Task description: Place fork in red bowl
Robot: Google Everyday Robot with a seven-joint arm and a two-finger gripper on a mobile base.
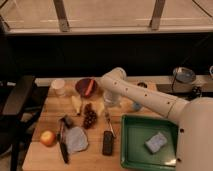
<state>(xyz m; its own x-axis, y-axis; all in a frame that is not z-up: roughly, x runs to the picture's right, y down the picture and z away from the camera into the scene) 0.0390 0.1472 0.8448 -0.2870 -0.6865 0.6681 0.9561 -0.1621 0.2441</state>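
The fork (109, 124) is a thin silvery piece lying on the wooden table (40, 155), just left of the green tray. My gripper (110, 98) hangs from the white arm (145, 97) above the table, between the maroon bowl (82, 85) and the light-blue cup (136, 106), just beyond the fork's far end and apart from it. No bright orange-red bowl shows as its own shape. Only an orange-red patch (90, 88) shows at the right inner side of the maroon bowl, next to the arm.
A green tray (131, 150) with a blue sponge (156, 141) sits front right. A white cup (58, 86), yellow pieces (76, 104), grapes (90, 118), an apple (48, 137), a black-handled knife (63, 146), a grey cloth (76, 139) and a black bar (107, 142) lie on the table. A black chair (17, 102) stands at the left.
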